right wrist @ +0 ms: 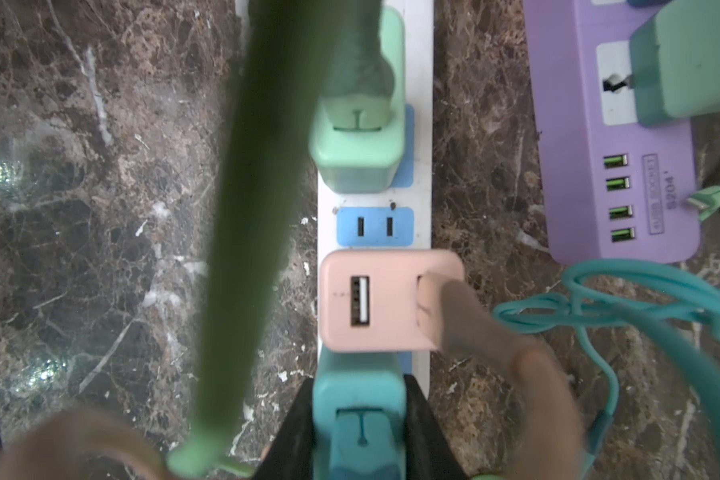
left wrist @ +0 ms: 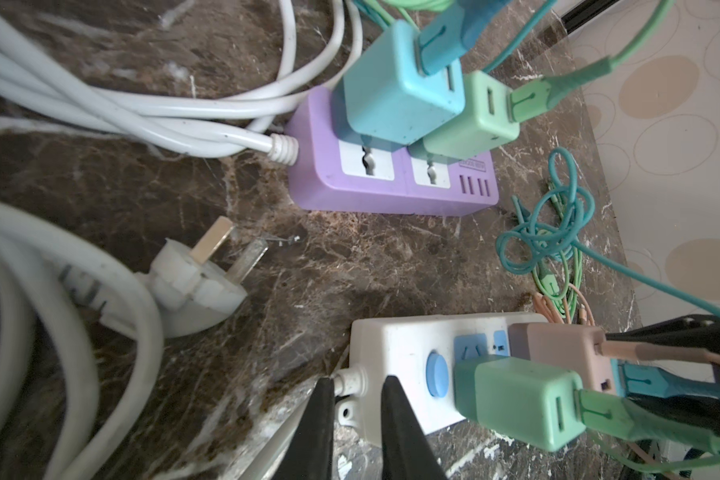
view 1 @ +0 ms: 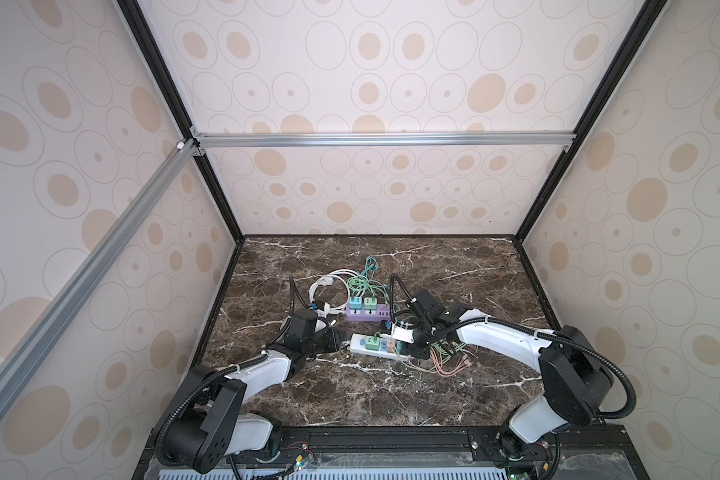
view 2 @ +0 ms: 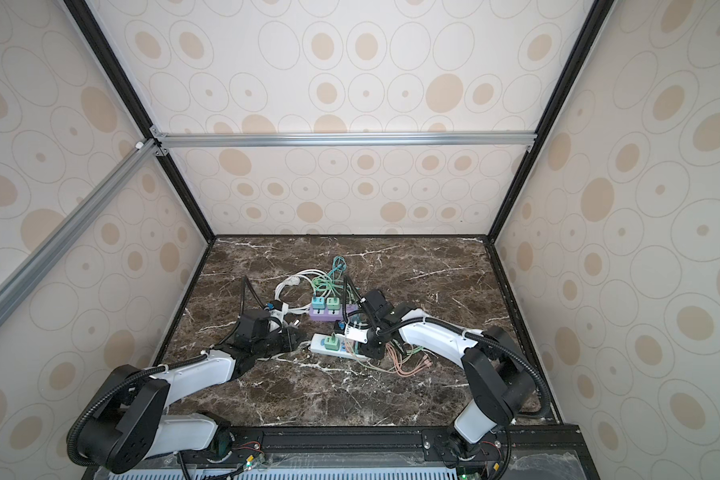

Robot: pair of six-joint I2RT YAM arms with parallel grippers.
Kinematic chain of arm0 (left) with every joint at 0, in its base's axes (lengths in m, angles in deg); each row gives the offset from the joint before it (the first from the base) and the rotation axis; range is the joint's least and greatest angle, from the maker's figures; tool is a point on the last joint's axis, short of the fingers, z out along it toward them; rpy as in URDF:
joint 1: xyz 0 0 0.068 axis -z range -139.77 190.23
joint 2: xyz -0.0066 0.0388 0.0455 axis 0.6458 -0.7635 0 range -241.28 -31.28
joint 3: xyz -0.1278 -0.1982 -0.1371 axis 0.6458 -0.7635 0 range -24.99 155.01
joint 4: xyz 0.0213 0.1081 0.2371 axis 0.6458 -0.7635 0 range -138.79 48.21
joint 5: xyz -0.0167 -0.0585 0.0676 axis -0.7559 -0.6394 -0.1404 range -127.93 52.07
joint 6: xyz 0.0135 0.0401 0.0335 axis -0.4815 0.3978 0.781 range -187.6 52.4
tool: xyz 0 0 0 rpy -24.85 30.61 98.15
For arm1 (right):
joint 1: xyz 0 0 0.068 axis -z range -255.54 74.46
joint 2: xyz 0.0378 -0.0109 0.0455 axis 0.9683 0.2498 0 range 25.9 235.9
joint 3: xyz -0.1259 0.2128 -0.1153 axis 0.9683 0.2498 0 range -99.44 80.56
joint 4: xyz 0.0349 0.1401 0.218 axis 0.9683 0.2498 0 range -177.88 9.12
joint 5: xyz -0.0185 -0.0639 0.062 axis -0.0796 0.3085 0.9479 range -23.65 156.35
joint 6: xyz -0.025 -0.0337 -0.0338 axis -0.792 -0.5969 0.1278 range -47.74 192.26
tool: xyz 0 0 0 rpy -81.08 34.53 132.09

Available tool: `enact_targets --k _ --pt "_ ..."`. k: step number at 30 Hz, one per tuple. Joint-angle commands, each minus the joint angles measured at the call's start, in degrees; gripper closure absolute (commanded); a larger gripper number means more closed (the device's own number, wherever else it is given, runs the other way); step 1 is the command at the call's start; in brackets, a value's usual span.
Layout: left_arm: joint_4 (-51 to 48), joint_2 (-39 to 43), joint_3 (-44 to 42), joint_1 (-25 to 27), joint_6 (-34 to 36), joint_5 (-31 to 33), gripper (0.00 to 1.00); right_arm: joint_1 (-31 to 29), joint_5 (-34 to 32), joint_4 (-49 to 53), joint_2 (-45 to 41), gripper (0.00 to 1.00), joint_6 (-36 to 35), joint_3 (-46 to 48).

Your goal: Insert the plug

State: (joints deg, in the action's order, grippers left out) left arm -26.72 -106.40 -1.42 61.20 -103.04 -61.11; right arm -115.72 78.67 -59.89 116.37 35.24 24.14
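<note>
The cell is closed by patterned wall panels (view 1: 391, 62) on an aluminium frame (view 1: 383, 139). Its floor is a dark, glossy marble tabletop (view 1: 391, 395), on which a strip could probably slide. Under the right gripper (right wrist: 359, 390) lies the white power strip (right wrist: 421, 75); off to the side of this gripper lies a purple power strip (right wrist: 574, 199). The left gripper (left wrist: 357, 386) is opening around the cord collar (left wrist: 348, 378), at the end of the white strip far from the right gripper, apparently to let it go. The right gripper is clenched on the teal charger (right wrist: 358, 419), which stands over the strip, just beside the pink charger (right wrist: 391, 299) ahead of the fingertips. Further ahead is a free two-slot socket (right wrist: 375, 226), then a green charger (right wrist: 358, 149). The insertion itself seems to be in hand. Whether the prongs are fully seated cannot be told. The next move is probably to let go of the charger.
</note>
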Motion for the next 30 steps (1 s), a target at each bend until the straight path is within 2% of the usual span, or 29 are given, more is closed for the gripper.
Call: enact_targets --k 1,12,17,20,25,28,30 --pt "-2.8 1.2 3.1 -0.9 1.3 1.4 0.76 -0.2 -4.7 0.9 1.5 0.74 1.0 2.3" --pt "-8.0 2.3 10.9 -1.6 4.4 4.1 0.56 -0.2 -1.5 1.2 -2.1 0.57 3.5 -1.8" --pt "-8.4 2.9 11.7 -2.4 6.0 6.2 0.41 -0.1 -2.0 1.7 -4.3 0.53 3.8 -1.8" --pt "-8.7 3.4 12.1 -2.9 7.5 8.9 0.30 0.4 -2.9 1.0 -7.1 0.50 4.6 -1.2" --pt "-10.2 3.7 13.9 -3.6 10.2 15.9 0.20 2.4 -3.5 -0.7 -12.5 0.42 5.5 0.6" --pt "-10.2 3.5 14.7 -4.1 11.8 20.8 0.14 4.3 -4.4 -2.3 -15.4 0.33 7.2 1.9" --pt "-9.1 3.4 14.6 -4.6 12.6 23.8 0.09 5.7 -3.8 -3.2 -17.6 0.32 8.2 2.9"
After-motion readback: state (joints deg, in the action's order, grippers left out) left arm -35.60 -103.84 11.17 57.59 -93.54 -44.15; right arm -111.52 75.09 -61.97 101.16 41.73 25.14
